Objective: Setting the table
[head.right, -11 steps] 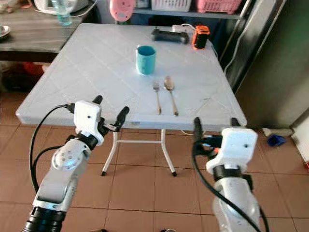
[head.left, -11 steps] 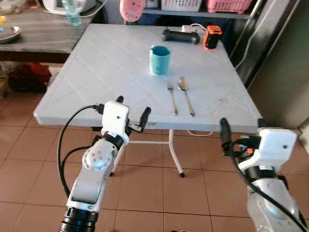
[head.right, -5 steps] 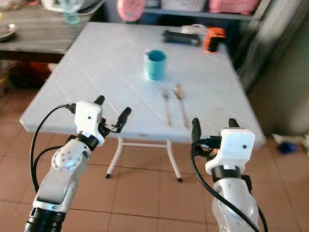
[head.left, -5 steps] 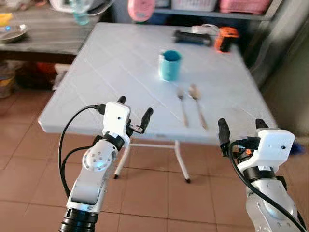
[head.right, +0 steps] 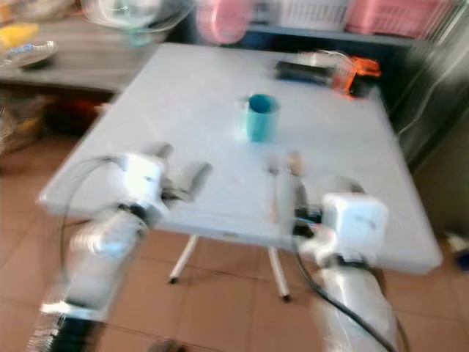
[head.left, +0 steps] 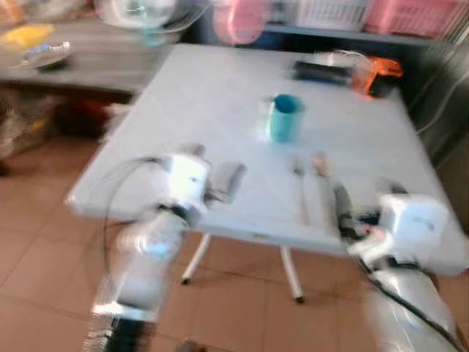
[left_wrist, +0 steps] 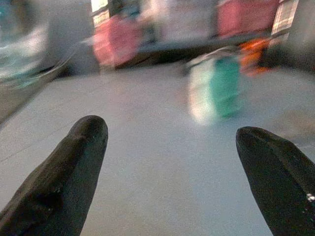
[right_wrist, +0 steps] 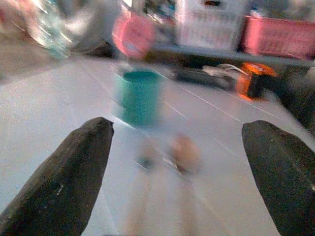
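All views are blurred by motion. A teal cup (head.left: 284,117) stands upright near the middle of the white table (head.left: 183,103). A fork (head.left: 300,187) and a spoon (head.left: 321,180) lie side by side just in front of the cup, towards me. My left gripper (head.left: 214,165) is open and empty over the table's near edge, left of the cutlery. My right gripper (head.left: 368,199) is open and empty near the front right edge. The left wrist view shows the cup (left_wrist: 221,86) ahead between the fingers (left_wrist: 74,162). The right wrist view shows the cup (right_wrist: 140,96), fork (right_wrist: 145,162) and spoon (right_wrist: 183,155).
A black device (head.left: 322,70) and an orange object (head.left: 377,73) sit at the table's far edge. A wooden side table (head.left: 88,70) with a metal dish (head.left: 44,55) stands at the left. Shelves with pink baskets (head.left: 432,15) are behind. Tiled floor (head.left: 44,242) lies around the folding legs (head.left: 289,268).
The whole picture has shifted and blurred, so the camera has moved nearer the table. Both grippers stay open and now sit over the table's near edge.
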Tool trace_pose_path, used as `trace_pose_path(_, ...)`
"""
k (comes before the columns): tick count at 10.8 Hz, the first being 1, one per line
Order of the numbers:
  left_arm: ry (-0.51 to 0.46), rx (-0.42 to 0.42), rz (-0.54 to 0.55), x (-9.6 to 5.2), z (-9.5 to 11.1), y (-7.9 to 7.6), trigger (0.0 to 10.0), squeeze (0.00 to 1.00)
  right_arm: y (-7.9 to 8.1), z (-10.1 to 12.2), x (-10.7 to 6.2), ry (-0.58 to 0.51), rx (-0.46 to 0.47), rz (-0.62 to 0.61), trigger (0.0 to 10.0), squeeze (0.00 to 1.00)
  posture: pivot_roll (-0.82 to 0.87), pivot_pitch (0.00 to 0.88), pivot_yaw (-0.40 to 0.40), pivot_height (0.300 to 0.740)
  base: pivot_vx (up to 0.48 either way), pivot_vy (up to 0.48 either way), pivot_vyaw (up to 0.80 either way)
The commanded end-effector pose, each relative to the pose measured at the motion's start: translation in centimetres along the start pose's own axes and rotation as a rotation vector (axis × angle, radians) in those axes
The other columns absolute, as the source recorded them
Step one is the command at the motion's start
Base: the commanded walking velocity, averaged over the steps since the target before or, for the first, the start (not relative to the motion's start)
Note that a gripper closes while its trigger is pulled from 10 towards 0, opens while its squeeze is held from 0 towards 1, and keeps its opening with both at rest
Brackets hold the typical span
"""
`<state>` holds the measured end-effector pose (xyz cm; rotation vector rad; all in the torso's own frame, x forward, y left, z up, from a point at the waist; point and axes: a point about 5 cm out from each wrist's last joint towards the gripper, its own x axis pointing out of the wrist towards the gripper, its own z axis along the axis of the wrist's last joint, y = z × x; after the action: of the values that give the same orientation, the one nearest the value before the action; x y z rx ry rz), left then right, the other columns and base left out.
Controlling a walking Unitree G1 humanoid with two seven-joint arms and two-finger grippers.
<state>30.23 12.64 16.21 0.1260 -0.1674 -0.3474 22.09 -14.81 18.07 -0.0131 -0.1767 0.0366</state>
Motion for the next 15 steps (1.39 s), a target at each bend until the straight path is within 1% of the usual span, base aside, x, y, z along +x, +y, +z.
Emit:
trace_pose_path(1, -0.018, -0.005, -0.035, 0.3, 0.5, -1.3, 10.0, 0.00, -0.9, -0.4, -0.5, 0.027, -0.025, -0.031, 10.0, 0.00, 0.10, 0.136, -0.038, 0.740, 0.000, 0.000, 0.00)
trace_pose_path(2, -0.021, -0.010, -0.050, -0.2, 0.4, -1.2, 10.0, 0.00, -0.6, -0.5, -0.6, 0.033, -0.016, -0.016, 10.0, 0.00, 0.10, 0.140, -0.040, 0.740, 0.000, 0.000, 0.00)
trace_pose_path(4, 0.013, 0.036, -0.112, -1.5, -0.4, -0.9, 10.0, 0.00, 0.1, -0.7, -0.4, 0.040, 0.006, 0.010, 10.0, 0.00, 0.11, 0.152, -0.041, 0.740, 0.000, 0.000, 0.00)
trace_pose_path(5, 0.039, 0.036, -0.143, -2.0, -0.8, -0.7, 10.0, 0.00, 0.5, -0.7, -0.3, 0.042, 0.025, 0.014, 10.0, 0.00, 0.11, 0.161, -0.040, 0.740, 0.000, 0.000, 0.00)
trace_pose_path(6, 0.044, 0.036, -0.165, -2.3, -0.8, -0.7, 10.0, 0.00, 0.8, -0.8, -0.2, 0.044, 0.036, 0.019, 10.0, 0.00, 0.12, 0.171, -0.037, 0.740, 0.000, 0.000, 0.00)
trace_pose_path(7, 0.044, 0.038, -0.185, -2.5, -0.8, -0.7, 10.0, 0.00, 1.2, -0.9, 0.3, 0.045, 0.069, 0.022, 10.0, 0.00, 0.12, 0.179, -0.031, 0.740, 0.000, 0.000, 0.00)
trace_pose_path(8, 0.060, 0.014, -0.253, -2.9, -1.0, -1.3, 10.0, 0.00, 2.3, -1.2, 1.6, 0.066, 0.132, 0.049, 10.0, 0.00, 0.12, 0.189, -0.026, 0.740, 0.000, 0.000, 0.00)
trace_pose_path(9, 0.065, 0.009, -0.282, -3.0, -1.0, -1.5, 10.0, 0.00, 2.7, -1.5, 2.0, 0.084, 0.152, 0.060, 10.0, 0.00, 0.12, 0.195, -0.025, 0.740, 0.000, 0.000, 0.00)
trace_pose_path(10, 0.074, -0.004, -0.336, -3.3, -0.9, -1.9, 10.0, 0.00, 3.3, -2.3, 3.0, 0.132, 0.183, 0.064, 10.0, 0.00, 0.12, 0.202, -0.027, 0.740, 0.000, 0.000, 0.00)
trace_pose_path(11, 0.071, -0.005, -0.360, -3.2, -0.7, -1.8, 10.0, 0.00, 3.9, -3.3, 3.8, 0.190, 0.193, 0.077, 10.0, 0.00, 0.13, 0.207, -0.030, 0.740, 0.000, 0.000, 0.00)
trace_pose_path(13, 0.061, -0.024, -0.406, -3.2, -0.2, -1.8, 10.0, 0.00, 3.8, -4.1, 4.2, 0.234, 0.251, 0.019, 10.0, 0.00, 0.13, 0.210, -0.034, 0.740, 0.000, 0.000, 0.00)
trace_pose_path(14, 0.064, -0.027, -0.434, -3.2, -0.1, -1.9, 10.0, 0.00, 4.1, -4.6, 4.4, 0.254, 0.245, 0.023, 10.0, 0.00, 0.13, 0.209, -0.034, 0.740, 0.000, 0.000, 0.00)
trace_pose_path(15, 0.065, -0.033, -0.463, -3.4, 0.0, -2.1, 10.0, 0.00, 4.3, -5.1, 4.8, 0.280, 0.268, 0.015, 10.0, 0.00, 0.13, 0.210, -0.035, 0.740, 0.000, 0.000, 0.00)
